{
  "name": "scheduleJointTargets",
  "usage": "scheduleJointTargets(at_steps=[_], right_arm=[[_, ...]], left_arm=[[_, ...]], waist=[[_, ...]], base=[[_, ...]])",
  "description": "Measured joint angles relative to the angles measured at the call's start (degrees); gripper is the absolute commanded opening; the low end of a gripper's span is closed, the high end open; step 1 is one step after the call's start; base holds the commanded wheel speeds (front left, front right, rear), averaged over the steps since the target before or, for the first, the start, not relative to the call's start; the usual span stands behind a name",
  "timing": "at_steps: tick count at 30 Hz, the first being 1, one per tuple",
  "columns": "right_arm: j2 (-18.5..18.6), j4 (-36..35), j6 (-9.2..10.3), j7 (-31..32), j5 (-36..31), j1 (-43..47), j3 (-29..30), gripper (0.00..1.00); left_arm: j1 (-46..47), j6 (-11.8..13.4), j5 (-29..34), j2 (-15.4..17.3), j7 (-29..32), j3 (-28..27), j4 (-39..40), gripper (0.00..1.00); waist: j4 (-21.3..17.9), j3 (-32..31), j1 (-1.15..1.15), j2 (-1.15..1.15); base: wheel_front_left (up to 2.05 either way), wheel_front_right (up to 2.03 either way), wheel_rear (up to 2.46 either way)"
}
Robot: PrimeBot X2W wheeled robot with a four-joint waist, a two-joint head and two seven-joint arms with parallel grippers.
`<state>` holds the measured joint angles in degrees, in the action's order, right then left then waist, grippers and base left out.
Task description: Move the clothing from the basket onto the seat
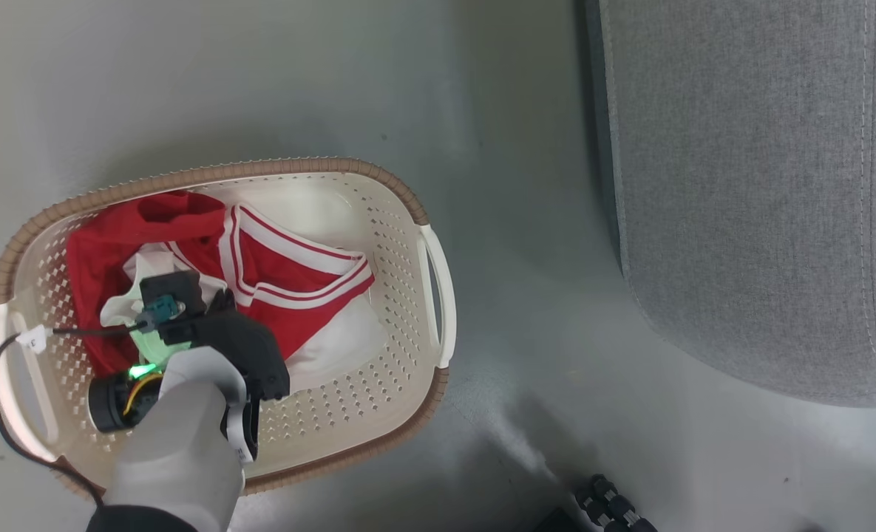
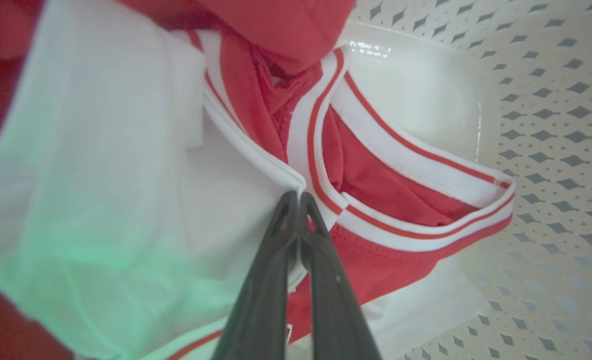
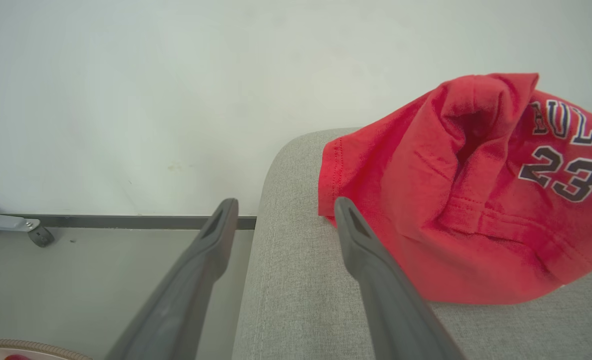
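Partway through, judging by how things lie. Done so far: one red jersey, crumpled on the seat near its rounded corner, with dark lettering and a number facing up. Left to do: the clothing heaped in the basket, red fabric with white panels and striped trim, spread over much of the floor with bare plastic along one side. Hard to count the garments in that heap; at least one with a striped band, perhaps more beneath. Down inside the basket with the left gripper, closed tight at a white-edged fold just beside the striped trim, apparently pinching that fold, nothing raised clear of the heap yet. Over the seat's edge with the right gripper, spread wide and holding nothing, just beside the red jersey; impossible to say whether touching it. From the head view, basket on the floor and well apart from the seat, so a lift and a carry across the gap needed for every remaining piece. Probably nearer the middle than the end: grasp apparently made; lift, carry and release ahead; then a look for anything remaining on the basket floor.
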<state>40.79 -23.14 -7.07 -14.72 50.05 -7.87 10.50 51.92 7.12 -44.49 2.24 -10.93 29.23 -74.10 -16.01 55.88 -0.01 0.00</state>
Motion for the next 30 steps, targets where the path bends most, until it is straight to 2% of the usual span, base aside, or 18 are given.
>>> scheduleJointTargets(at_steps=[9, 18, 30], right_arm=[[0.0, -0.7, 0.00, 0.0, 0.0, -1.0, -0.1, 1.00], [0.0, -0.8, 0.00, 0.0, 0.3, -1.0, -1.5, 1.00], [0.1, 1.8, 0.00, 0.0, 0.2, -0.7, -3.8, 1.00]], left_arm=[[-2.2, 0.0, -3.1, 0.0, -1.0, 0.1, 0.1, 0.00], [-5.2, 0.0, -8.7, -0.1, -3.4, 1.2, 0.4, 0.00], [-10.2, 0.0, -12.2, 0.0, -3.4, 5.1, 8.1, 0.00]], waist=[[0.8, -2.0, 0.00, 0.00], [2.2, -5.7, 0.00, 0.00], [5.0, -12.2, 0.00, 0.00]], base=[[0.00, 0.00, 0.00], [0.00, 0.00, 0.00], [0.00, 0.00, 0.00]])
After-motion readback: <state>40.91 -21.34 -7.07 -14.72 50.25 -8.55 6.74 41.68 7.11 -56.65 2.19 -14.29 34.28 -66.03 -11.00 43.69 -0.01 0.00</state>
